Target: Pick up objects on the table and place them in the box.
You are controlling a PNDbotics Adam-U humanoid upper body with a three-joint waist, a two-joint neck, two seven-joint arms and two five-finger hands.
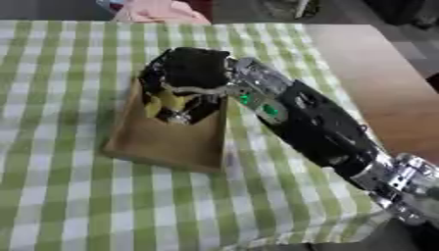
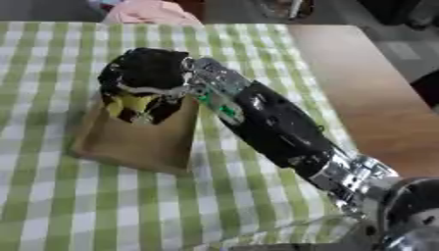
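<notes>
Right hand (image 1: 193,68) over the far end of the box (image 1: 167,139), arm running in from the lower right across the worktop (image 1: 60,73), which wears a green-and-white check cloth. Fingers curled down into the box mouth around something yellow (image 1: 164,102); shape of the item not clear, only its colour and that it sits between the fingers, inside the box walls at the far end. Cannot tell whether it rests on the box floor or hangs above it. Left hand not in view. No other loose objects show on the cloth near the box. Pink cloth (image 1: 158,12) at the far edge, well apart, not part of the work. Judgement: this is the release step of a placement. To do it well, lower until the item is plainly below the rim, then let the fingers straighten together so nothing snags and drags it back out. The hand fills much of the box end, so lift straight up on withdrawal; a sideways pull could catch the near wall and tip or slide the box, which looks light and sits unanchored on cloth.
</notes>
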